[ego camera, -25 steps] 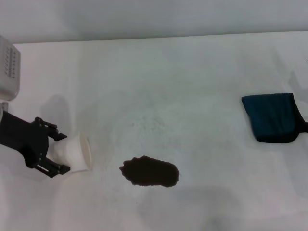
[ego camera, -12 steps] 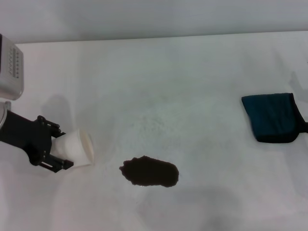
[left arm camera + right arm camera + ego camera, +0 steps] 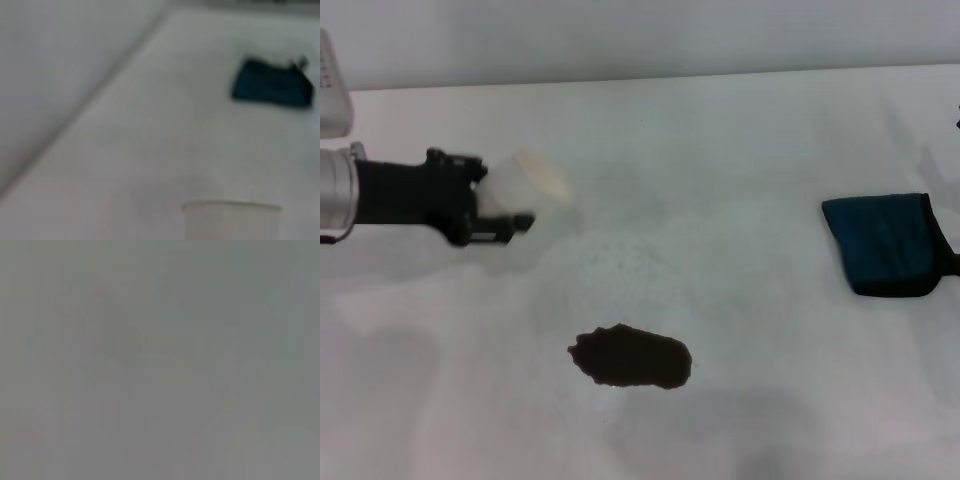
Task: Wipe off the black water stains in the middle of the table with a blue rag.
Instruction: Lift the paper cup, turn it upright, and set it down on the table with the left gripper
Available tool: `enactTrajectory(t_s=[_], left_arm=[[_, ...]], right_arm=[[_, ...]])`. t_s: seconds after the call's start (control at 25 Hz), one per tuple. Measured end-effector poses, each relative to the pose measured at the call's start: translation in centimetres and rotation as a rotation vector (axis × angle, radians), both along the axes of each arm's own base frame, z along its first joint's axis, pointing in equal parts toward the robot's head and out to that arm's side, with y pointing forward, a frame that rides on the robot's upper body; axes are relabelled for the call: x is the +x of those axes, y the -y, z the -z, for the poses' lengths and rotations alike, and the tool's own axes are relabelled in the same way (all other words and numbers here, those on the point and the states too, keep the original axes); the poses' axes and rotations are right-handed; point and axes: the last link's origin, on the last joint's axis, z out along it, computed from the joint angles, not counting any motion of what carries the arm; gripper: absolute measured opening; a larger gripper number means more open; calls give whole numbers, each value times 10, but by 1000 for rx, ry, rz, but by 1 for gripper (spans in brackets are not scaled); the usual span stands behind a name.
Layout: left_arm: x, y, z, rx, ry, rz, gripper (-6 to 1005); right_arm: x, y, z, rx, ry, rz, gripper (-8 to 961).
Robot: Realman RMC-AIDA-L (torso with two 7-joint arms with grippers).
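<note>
The blue rag point(image 3: 887, 243) lies flat at the table's point(image 3: 720, 150) right edge, well apart from the black water stains point(image 3: 630, 357) in the middle. Soft and light, it should bunch easily; pinch a corner or mid-fold. The left gripper point(image 3: 510, 205) appears clenched on a paper cup point(image 3: 530, 180), raised.

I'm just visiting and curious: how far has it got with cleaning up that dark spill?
No wiping yet. The black water stains sit whole on the table, and the blue rag lies untouched at the right. The left tool holds a white cup in the air. Fetching the rag and wiping remain.
</note>
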Motion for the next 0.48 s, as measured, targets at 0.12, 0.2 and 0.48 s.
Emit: enactTrajectory(t_s=[0.12, 0.2, 0.48], left_arm=[[-4, 4, 10, 79, 133, -13, 652], [-9, 10, 17, 114, 188, -27, 642], [-34, 45, 48, 201, 313, -80, 609]], right_arm=[[0, -1, -2, 0, 15, -6, 858], [1, -2, -2, -8, 26, 1, 858], [5, -3, -8, -31, 77, 2, 858]])
